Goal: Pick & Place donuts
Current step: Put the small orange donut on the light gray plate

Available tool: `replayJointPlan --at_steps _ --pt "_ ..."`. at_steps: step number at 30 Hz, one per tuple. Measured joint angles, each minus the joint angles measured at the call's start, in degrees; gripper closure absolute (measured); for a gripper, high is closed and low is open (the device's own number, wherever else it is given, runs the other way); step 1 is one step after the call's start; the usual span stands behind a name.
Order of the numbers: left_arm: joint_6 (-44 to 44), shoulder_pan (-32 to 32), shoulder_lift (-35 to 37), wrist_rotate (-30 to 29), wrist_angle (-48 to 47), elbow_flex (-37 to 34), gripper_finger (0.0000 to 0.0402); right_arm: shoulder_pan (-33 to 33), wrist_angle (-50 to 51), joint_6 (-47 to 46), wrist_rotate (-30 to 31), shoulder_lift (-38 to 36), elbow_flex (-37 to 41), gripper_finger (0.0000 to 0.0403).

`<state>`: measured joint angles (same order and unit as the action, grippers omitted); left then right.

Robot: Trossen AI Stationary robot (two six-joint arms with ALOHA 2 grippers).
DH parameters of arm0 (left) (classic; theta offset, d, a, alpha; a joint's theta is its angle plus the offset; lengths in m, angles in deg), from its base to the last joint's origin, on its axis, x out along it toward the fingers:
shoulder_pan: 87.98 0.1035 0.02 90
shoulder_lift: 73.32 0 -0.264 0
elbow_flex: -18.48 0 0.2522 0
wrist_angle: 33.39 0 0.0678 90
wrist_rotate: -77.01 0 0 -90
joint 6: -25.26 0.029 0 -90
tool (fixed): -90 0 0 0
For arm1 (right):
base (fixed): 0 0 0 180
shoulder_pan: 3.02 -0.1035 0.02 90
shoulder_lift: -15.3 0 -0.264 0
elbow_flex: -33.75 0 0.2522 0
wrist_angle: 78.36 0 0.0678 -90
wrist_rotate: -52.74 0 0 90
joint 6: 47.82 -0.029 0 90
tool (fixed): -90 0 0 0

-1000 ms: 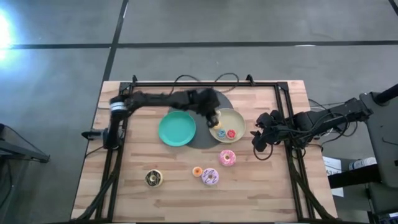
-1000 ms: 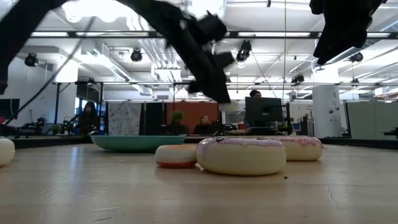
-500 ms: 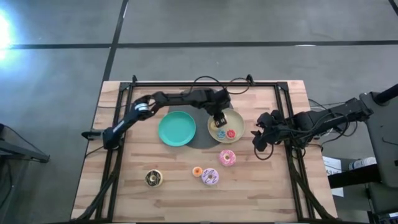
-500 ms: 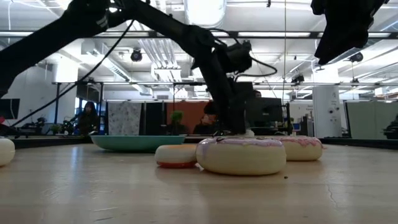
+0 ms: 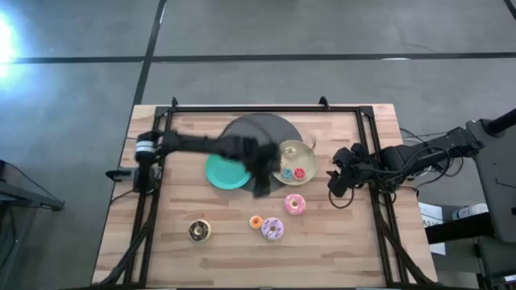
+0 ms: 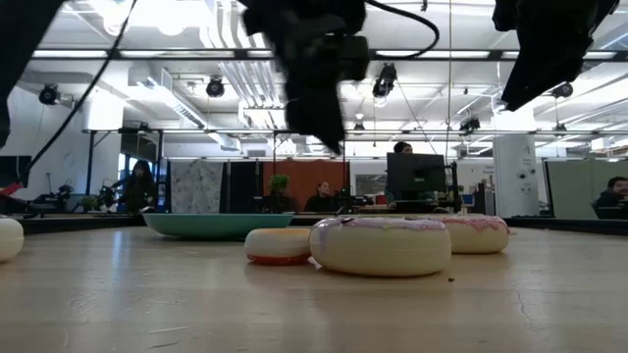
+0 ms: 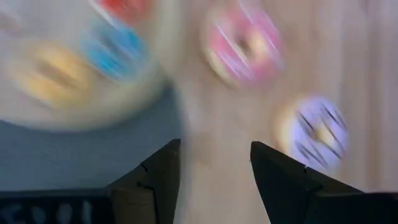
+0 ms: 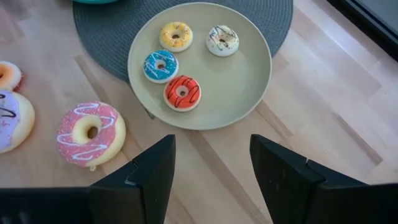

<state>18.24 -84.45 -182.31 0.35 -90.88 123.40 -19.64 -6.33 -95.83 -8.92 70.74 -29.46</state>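
The beige plate (image 8: 249, 74) holds four tiny donuts: yellow (image 8: 176, 35), white (image 8: 222, 39), blue (image 8: 161, 65) and red (image 8: 182, 92). On the bare wood lie the pink donut (image 5: 294, 204), the lilac sprinkled donut (image 5: 272, 229), the tiny orange donut (image 5: 255, 221) and the chocolate donut (image 5: 199, 231). My left gripper (image 5: 262, 189) hovers open and empty between the teal plate (image 5: 222, 173) and the pink donut; in its wrist view (image 7: 214, 149) nothing lies between the fingers. My right gripper (image 5: 332, 187) waits open, right of the beige plate.
A dark round mat (image 5: 258, 129) lies under both plates. A black frame (image 5: 266, 108) borders the table's far and side edges. Bare wood stretches along the near edge and at the far right. People and screens show in the room beyond the table.
My left gripper has left the beige plate, where it stood low over the tiny donuts. It has risen and swung toward the table's near edge, and now hangs high beside the teal plate. My right arm has kept still.
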Motion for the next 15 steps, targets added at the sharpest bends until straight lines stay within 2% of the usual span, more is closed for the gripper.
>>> replayJointPlan --at_steps 4,7,15 --pt "-10.5 -5.6 4.9 1.4 14.0 -14.1 0.0234 0.0 -0.2 0.9 0.1 0.0 0.0 0.0204" --pt "-17.4 -8.7 6.4 1.4 23.3 -20.5 0.0234 0.0 -0.2 1.5 0.0 0.0 0.0 0.0204" --pt "-19.7 -13.0 4.6 -0.7 25.2 -25.8 0.0234 0.0 -0.4 1.3 0.0 0.0 0.1 0.0204"
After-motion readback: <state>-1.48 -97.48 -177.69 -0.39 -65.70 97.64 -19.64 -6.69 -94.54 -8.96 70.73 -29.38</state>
